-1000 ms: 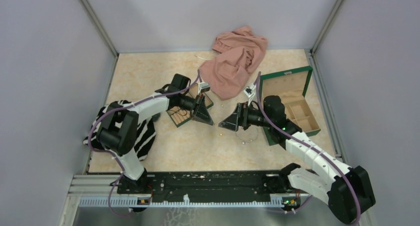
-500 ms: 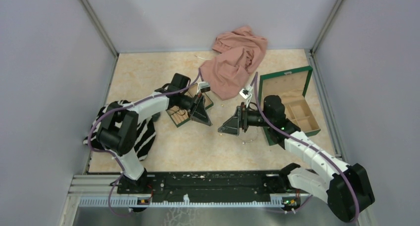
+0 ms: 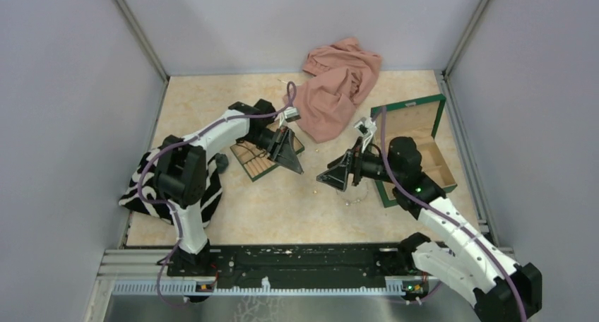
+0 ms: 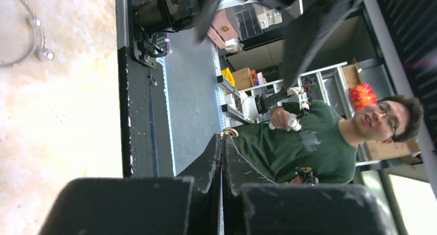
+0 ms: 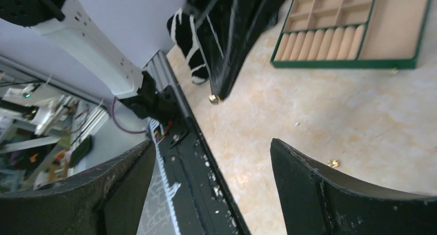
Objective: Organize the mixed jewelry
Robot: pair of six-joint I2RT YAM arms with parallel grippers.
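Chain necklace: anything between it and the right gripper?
Nothing visible. The chain necklace lies on the table beside the open right gripper, nearer its wrist than its fingertips. The left gripper, shut on a small gold piece, hangs apart to the left.

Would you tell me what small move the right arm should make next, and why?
Probably ease the open right gripper toward the left gripper, which is shut on a small gold piece at its tips, to take it over. The two point at each other, and the green box lies on the right arm's side.
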